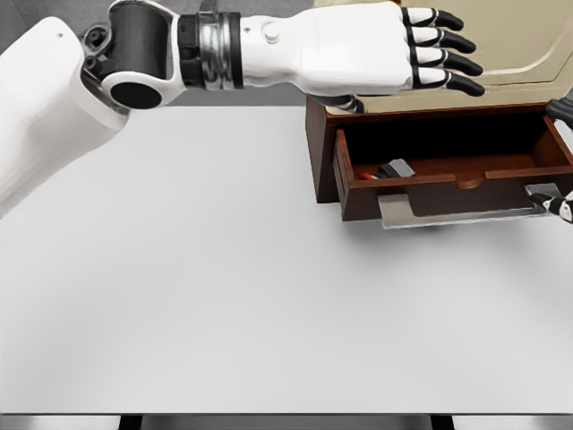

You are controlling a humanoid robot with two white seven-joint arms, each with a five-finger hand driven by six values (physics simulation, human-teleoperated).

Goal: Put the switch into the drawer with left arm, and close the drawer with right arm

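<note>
Switch (395, 169) lies inside open drawer (448, 175), below left hand (394, 49), whose fingers are spread and empty, so drop looks done. Right hand (560, 204) sits at the handle (448, 213), finger state unclear, probably to push.

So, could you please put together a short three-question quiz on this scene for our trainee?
1. True or false: the dark red-brown wooden drawer stands open.
2. Where does the small grey and black switch lie? A) on the white table B) inside the drawer C) in the left hand
3. Fill in: the left hand's black-tipped fingers are ____ and hold nothing.

Key: 1 true. 2 B, at the drawer's left end. 3 open, stretched out above the cabinet. The right hand only peeks in by the drawer's silver handle.
</note>
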